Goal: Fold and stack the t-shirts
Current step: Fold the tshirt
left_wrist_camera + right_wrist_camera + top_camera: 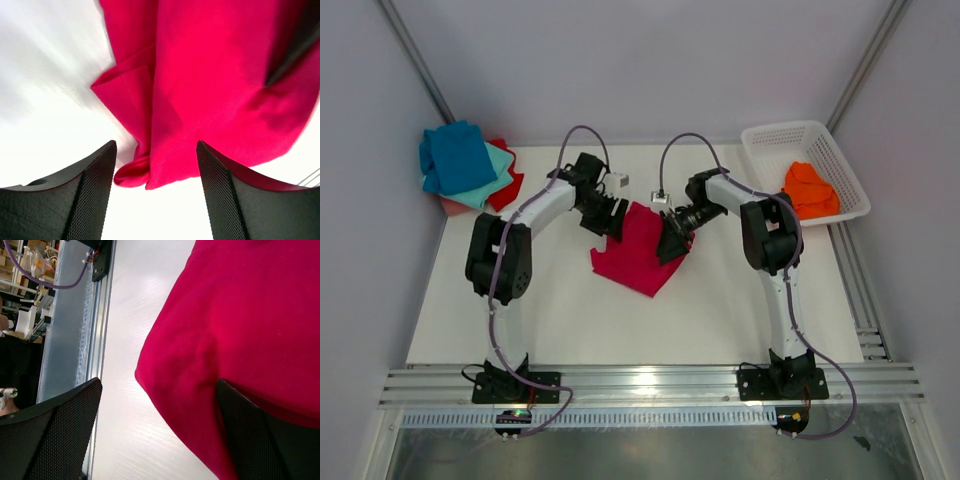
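Note:
A crimson t-shirt (638, 255) lies folded into a small bundle in the middle of the table. My left gripper (611, 222) is at its upper left edge, open; in the left wrist view (156, 145) the shirt's folded edge (210, 90) lies just past the fingertips, with nothing pinched. My right gripper (672, 243) is over the shirt's right edge, jaws wide open; in the right wrist view (159, 382) the cloth (240, 325) reaches between the fingers and under the right one. Blue (455, 155), teal (496, 172), red (510, 182) and pink (450, 206) t-shirts are stacked at the back left.
A white lattice basket (790, 136) stands at the back right with an orange t-shirt (810, 190) inside. White walls and metal posts close in the back and sides. An aluminium rail (650, 385) runs along the near edge by the arm bases.

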`<state>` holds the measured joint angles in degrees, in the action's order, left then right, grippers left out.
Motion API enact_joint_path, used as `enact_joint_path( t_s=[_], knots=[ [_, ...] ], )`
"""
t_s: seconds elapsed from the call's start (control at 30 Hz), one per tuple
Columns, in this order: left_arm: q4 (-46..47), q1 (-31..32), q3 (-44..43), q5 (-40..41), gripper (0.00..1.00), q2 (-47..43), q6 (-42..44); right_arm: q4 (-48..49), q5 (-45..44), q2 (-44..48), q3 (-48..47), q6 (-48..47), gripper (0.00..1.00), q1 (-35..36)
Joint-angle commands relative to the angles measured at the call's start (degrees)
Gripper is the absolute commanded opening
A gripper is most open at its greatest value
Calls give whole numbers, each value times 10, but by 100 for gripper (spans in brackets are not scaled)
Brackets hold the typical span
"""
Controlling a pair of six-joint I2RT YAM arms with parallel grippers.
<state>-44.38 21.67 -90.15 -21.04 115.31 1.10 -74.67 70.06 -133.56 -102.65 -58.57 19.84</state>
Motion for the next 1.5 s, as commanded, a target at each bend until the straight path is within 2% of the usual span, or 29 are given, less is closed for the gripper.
enact_joint_path(
  t_s=[0.0,0.17,0.3,0.47,0.83,1.1,1.33,1.37,1.4,1.43,1.47],
  knots=[
    [-33,-4,-61,5,67,-61,20,-135,38,-10,-17,-73,99,-8],
    [-69,-5,-111,0,69,-77,29,-136,46,-17,-41,-59,99,-8],
    [-80,-5,-132,-15,69,-104,24,-136,106,-28,-20,-57,100,-17],
    [-93,-5,-156,-13,70,-136,20,-136,116,-54,9,-72,100,-18],
    [-88,-5,-133,3,73,-208,11,-134,174,-79,76,-107,99,-18],
    [-72,-5,-110,9,74,-227,8,-137,141,-56,51,-96,99,-18],
    [-68,-5,-108,10,74,-222,6,-123,47,-21,-44,19,99,-30],
    [-67,-5,-107,13,74,-224,7,-82,34,-9,-54,88,99,-34],
    [-67,-5,-106,13,74,-226,9,-53,-9,0,-55,133,99,-36],
    [-67,-5,-105,14,74,-228,11,15,-41,8,-51,176,99,-39],
    [-67,-5,-103,14,74,-229,12,47,-79,17,-48,250,100,-39]
  ],
)
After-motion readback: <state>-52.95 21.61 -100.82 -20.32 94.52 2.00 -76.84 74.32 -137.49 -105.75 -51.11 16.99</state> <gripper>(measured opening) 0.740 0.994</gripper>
